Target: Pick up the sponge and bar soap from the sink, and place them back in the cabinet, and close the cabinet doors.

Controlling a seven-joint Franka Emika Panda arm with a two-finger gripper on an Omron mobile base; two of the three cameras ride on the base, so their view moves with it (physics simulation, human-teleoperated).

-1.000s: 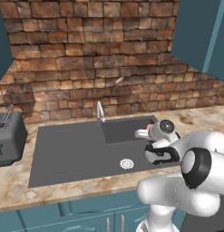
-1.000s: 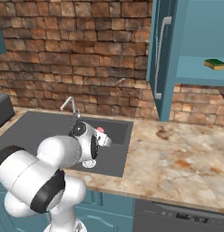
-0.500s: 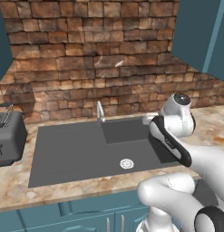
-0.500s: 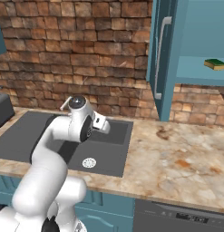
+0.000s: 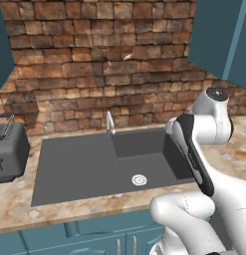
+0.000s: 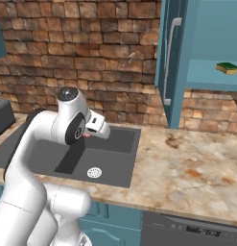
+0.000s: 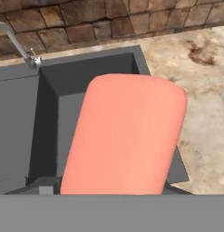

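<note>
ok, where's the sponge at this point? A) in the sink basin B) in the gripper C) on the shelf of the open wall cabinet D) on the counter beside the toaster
C: the right base view shows the sponge lying on the shelf of the open cabinet, while the gripper holds the pink bar soap above the sink.

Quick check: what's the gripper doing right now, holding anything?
Gripper: closed on the bar soap, lifted above the sink.
</note>
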